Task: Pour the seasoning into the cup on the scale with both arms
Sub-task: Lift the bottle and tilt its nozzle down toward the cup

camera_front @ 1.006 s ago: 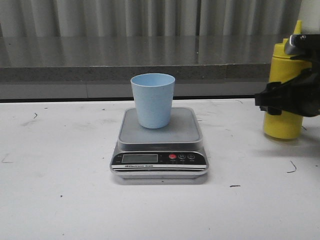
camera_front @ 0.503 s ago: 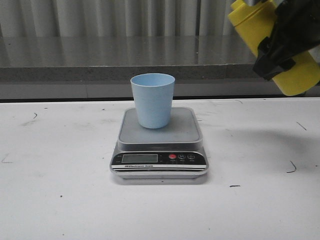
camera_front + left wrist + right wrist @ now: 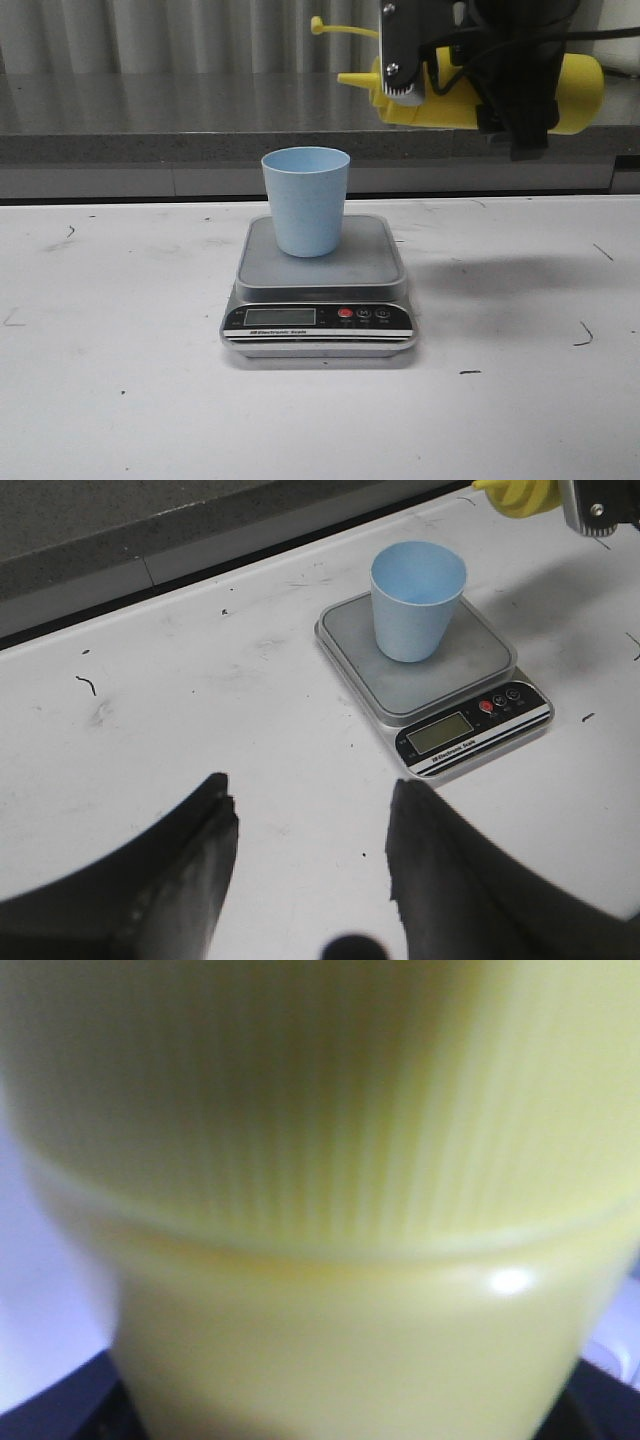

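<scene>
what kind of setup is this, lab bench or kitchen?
Most likely a lab test bench, not a kitchen: a scuffed bare white table, a grey corrugated panel wall behind, and only staged props, a scale with a cup on it, and a yellow bottle held in the right hand.
</scene>
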Controlling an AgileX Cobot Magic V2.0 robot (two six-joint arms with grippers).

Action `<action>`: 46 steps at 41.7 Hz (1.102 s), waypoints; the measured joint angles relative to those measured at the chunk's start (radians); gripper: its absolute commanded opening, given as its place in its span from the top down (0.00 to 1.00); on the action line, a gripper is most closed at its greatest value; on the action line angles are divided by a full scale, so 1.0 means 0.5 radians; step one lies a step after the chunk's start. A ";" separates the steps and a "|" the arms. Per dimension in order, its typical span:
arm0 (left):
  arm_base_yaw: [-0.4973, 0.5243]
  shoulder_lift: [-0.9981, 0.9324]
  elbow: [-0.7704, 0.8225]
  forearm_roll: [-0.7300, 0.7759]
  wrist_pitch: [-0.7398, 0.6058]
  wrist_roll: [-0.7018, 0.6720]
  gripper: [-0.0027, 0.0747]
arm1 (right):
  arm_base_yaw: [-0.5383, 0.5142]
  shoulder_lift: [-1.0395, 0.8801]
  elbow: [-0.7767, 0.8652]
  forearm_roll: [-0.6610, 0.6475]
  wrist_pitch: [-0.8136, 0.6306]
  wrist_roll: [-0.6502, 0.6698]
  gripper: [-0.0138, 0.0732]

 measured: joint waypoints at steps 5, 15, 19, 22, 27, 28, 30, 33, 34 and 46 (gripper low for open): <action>0.000 0.000 0.000 0.000 0.000 0.000 0.52 | 0.048 0.056 -0.004 -0.197 0.034 0.004 0.46; 0.000 0.000 0.000 0.000 0.000 0.000 0.52 | 0.068 0.171 -0.011 -0.539 0.142 0.008 0.46; 0.000 0.000 0.000 0.000 0.000 0.000 0.52 | 0.068 0.201 -0.012 -0.615 0.175 0.010 0.46; 0.000 0.000 0.000 0.000 0.000 0.000 0.52 | 0.068 0.201 -0.015 -0.671 0.179 0.029 0.46; 0.000 0.000 0.000 0.000 0.000 0.000 0.52 | 0.068 0.201 -0.015 -0.757 0.179 0.089 0.46; 0.000 0.000 0.000 0.000 0.000 0.000 0.52 | 0.068 0.201 -0.015 -0.770 0.179 0.098 0.46; 0.000 0.000 0.000 0.000 0.000 0.000 0.52 | 0.068 0.201 -0.016 -0.787 0.179 0.114 0.46; 0.000 0.000 0.000 0.000 0.000 0.000 0.52 | 0.068 0.201 -0.020 -0.817 0.179 0.131 0.46; 0.000 0.000 0.000 0.000 0.000 0.000 0.52 | 0.068 0.201 -0.020 -0.828 0.179 0.134 0.46; 0.000 0.000 0.000 0.000 0.000 0.000 0.52 | 0.068 0.201 -0.024 -0.864 0.159 0.190 0.46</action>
